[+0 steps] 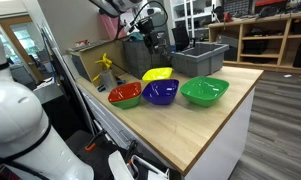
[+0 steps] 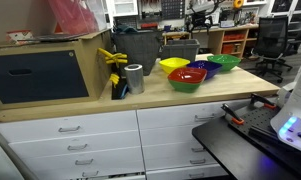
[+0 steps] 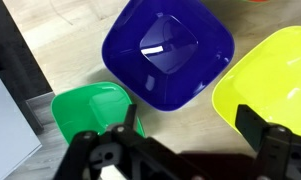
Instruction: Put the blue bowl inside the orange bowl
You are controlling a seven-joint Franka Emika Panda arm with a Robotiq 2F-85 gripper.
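The blue bowl (image 3: pixel 170 55) is sitting on the counter (image 1: pixel 190 140) between the orange bowl (image 1: pixel 125 95) and the green bowl (image 1: pixel 205 90), the end effector (image 3: pixel 180 150) hovering above it, pointing down with fingers spread and empty, the yellow bowl (image 3: pixel 275 80) lying just beside it and being cut off by the wrist view's edge.

A workshop: wooden workbench (image 2: pixel 90 102), white drawers (image 2: pixel 85 130), cluttered shelving (image 1: pixel 265 40).
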